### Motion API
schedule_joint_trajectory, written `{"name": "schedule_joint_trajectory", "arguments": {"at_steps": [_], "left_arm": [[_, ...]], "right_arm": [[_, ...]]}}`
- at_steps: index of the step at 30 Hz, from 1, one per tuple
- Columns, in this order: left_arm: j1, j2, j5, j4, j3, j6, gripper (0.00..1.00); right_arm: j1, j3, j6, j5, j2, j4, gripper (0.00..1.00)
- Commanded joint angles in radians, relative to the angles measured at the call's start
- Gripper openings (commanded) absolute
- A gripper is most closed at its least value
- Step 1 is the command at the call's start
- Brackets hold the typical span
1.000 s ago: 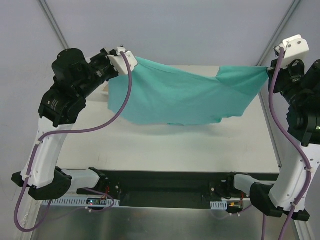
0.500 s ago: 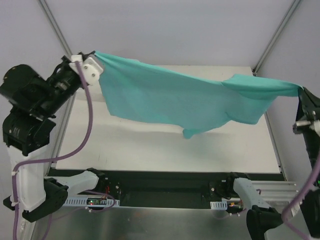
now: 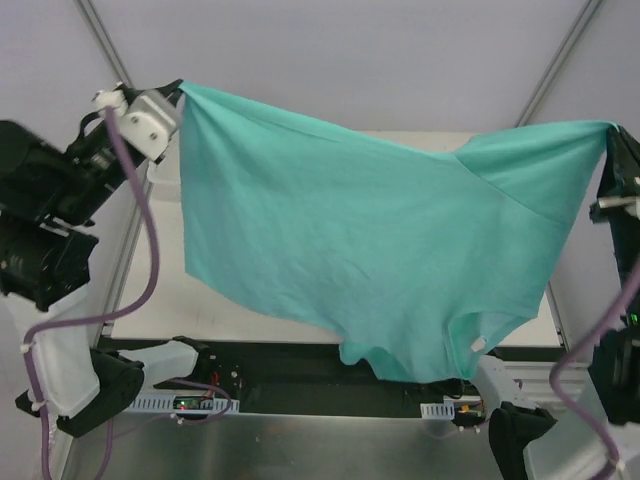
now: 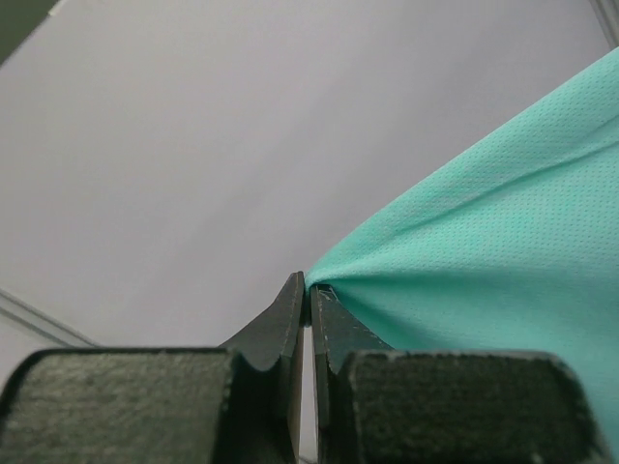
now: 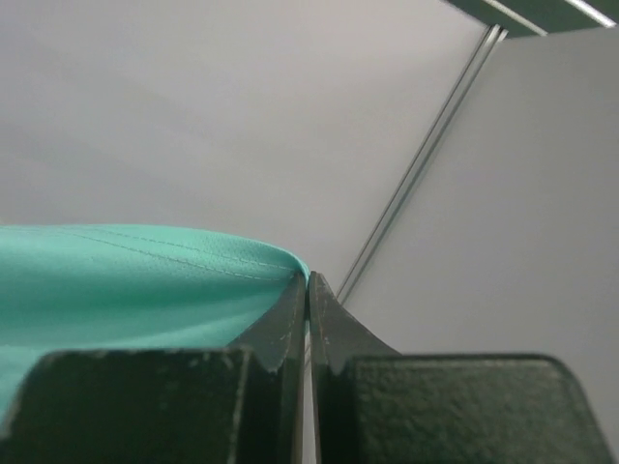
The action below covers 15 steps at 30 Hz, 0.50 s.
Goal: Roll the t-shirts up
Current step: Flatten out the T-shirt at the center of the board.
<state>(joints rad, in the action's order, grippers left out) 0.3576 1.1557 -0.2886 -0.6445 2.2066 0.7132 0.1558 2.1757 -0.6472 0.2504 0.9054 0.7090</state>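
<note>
I have the teal t-shirt [image 3: 360,250] stretched in the air between both arms, spread wide over the table [image 3: 200,312]. Left gripper [image 4: 307,290] is pressed together on one upper corner of the cloth, high at the left side; the wrist view shows fabric pinched right at the fingertips. Right gripper [image 5: 308,282] is clamped on the opposite corner, high at the right edge, with the hem caught between its tips. The top edge runs from gripper to gripper and dips a little in the middle. The shirt body hangs down toward the near edge, lower hem wrinkled, small white tag [image 3: 478,344] near bottom right. I cannot tell if the hem touches anything.
</note>
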Motion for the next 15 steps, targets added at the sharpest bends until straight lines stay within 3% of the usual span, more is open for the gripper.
{"name": "schedule_joint_trajectory", "arguments": {"at_steps": [1, 10, 14, 15], "left_arm": [[-0.016, 0.125, -0.015, 0.017, -0.085, 0.035, 0.00], [-0.016, 0.450, -0.125, 0.029, -0.321, 0.060, 0.00], [-0.016, 0.713, -0.158, 0.032, -0.270, 0.057, 0.00], [-0.014, 0.761, -0.141, 0.032, -0.246, 0.051, 0.00]], "right_arm": [[0.010, -0.147, -0.049, 0.001, 0.131, -0.169, 0.01], [-0.007, -0.638, -0.120, 0.114, 0.308, -0.318, 0.01], [-0.025, -0.711, -0.150, 0.127, 0.518, -0.347, 0.01], [-0.030, -0.691, -0.157, 0.125, 0.635, -0.344, 0.01]]}}
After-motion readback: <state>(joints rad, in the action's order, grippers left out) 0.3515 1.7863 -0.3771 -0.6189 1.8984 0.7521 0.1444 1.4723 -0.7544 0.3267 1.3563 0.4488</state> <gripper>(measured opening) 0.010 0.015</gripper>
